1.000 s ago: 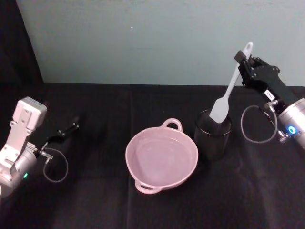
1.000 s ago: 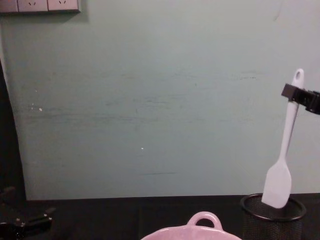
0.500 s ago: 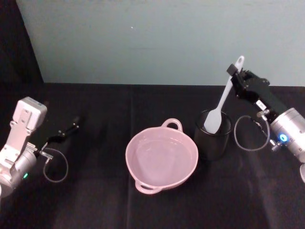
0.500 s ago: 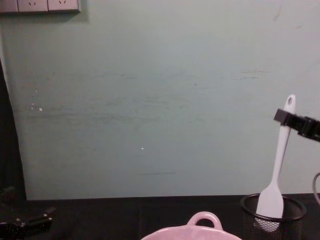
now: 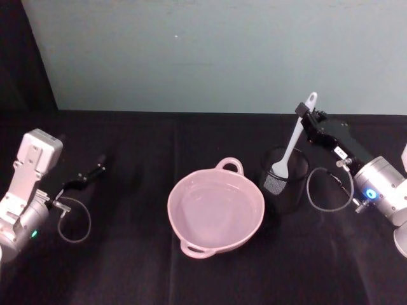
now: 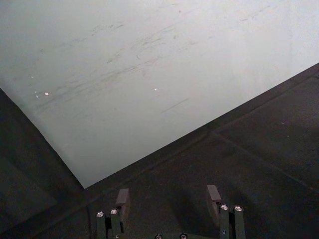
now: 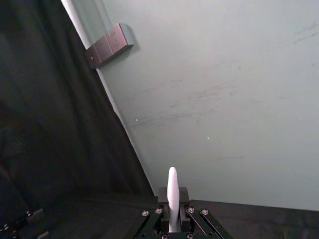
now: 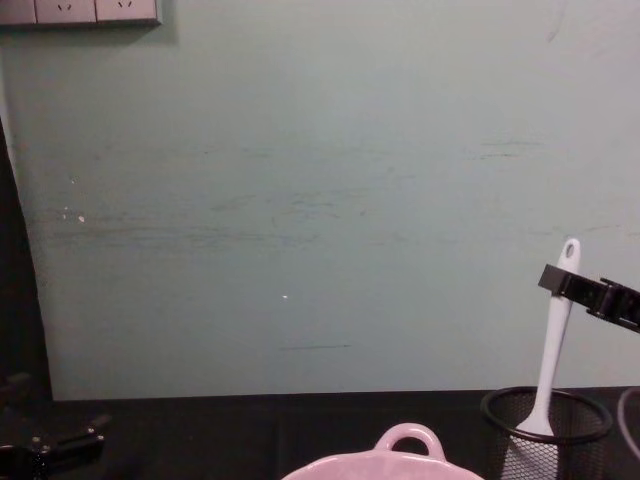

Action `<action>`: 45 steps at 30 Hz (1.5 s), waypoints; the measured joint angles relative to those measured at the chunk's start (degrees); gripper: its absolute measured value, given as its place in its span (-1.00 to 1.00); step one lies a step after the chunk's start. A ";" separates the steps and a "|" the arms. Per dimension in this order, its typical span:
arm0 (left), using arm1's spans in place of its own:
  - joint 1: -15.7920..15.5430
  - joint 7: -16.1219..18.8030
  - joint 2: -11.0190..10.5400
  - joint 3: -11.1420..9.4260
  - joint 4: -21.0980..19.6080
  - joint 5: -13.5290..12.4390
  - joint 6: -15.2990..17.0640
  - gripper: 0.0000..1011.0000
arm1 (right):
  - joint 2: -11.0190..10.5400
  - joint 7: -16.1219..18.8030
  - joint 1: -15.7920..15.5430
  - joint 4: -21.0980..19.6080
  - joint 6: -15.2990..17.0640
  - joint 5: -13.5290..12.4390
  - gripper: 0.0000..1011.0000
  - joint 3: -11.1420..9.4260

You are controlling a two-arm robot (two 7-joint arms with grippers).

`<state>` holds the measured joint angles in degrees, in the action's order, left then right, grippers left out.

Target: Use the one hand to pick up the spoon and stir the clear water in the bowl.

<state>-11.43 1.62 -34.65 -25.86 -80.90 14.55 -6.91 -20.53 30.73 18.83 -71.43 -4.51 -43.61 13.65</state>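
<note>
The jaws of the right gripper [image 5: 301,115] are closed on the upper handle of the spoon [image 5: 290,147], just below the hole at its end; in the right wrist view the white handle tip [image 7: 172,191] is seen pinched between the two black fingers. From the jaws the long axis of the spoon runs downward, a little tilted, and its blade is sunk inside the black mesh cup [image 5: 284,184]. The pink bowl [image 5: 215,213] is placed just beside this cup, on the side toward the robot's left, and the spoon is being lowered into the cup to be let go there, it is judged. The right arm is clearly the nearer one to the cup. The left gripper [image 5: 84,177] is parked far from the cup, beyond the bowl, and its fingers [image 6: 122,199] are held apart with nothing between them. The blade is partly hidden by the mesh, and the water in the bowl is hard to make out
</note>
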 joint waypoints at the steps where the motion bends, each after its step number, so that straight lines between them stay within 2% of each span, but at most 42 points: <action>1: 0.00 0.00 0.00 0.00 0.00 0.00 0.00 0.99 | -0.02 0.03 0.01 0.09 0.14 -0.16 -0.77 0.02; 22: 0.00 0.00 0.00 0.00 0.00 0.00 0.00 0.99 | -0.94 0.16 -0.63 0.99 1.68 -2.90 -0.77 0.81; 40: 0.00 0.00 0.00 0.00 0.00 0.00 0.00 0.99 | -1.10 0.01 -0.58 1.41 1.94 -3.56 -0.77 1.21; 43: 0.00 0.00 0.00 0.00 0.00 0.00 0.00 0.99 | -1.10 0.00 -0.60 1.38 1.98 -3.52 -0.69 1.20; 45: 0.00 0.00 0.00 0.00 0.00 0.00 0.00 0.99 | -1.10 -0.01 -0.61 1.35 1.98 -3.50 -0.55 1.20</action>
<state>-11.43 1.62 -34.65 -25.86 -80.90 14.55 -6.91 -21.63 30.72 18.22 -70.08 -2.53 -47.11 14.85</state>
